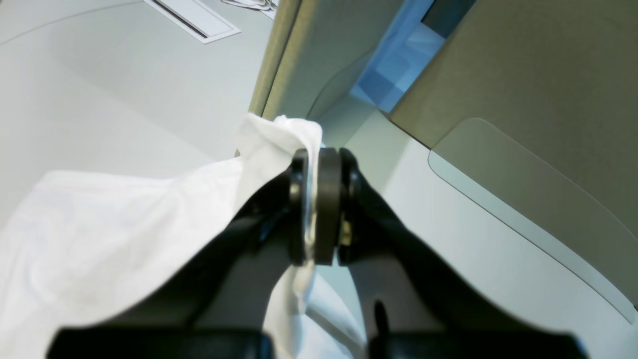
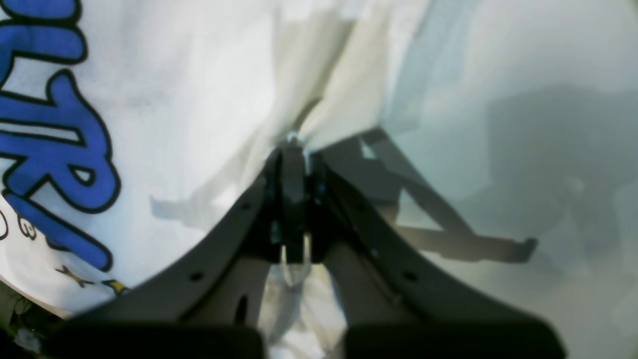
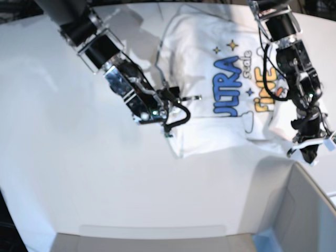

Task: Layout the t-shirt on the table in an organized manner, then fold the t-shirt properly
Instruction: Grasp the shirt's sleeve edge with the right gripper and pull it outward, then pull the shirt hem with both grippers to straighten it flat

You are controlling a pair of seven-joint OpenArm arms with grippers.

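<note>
Lying print-up — t-shirt point(image 3: 220, 100) — edges pinched

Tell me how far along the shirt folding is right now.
Early. The t-shirt lies print-up on the table but rumpled. Both grippers are pinching its edges: left gripper and right gripper, shut on cloth. Flattening isn't finished; no fold is visible.

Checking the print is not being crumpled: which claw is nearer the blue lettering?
Right claw, pinching the t-shirt beside the blue lettering. Left claw grips the far edge.
</note>
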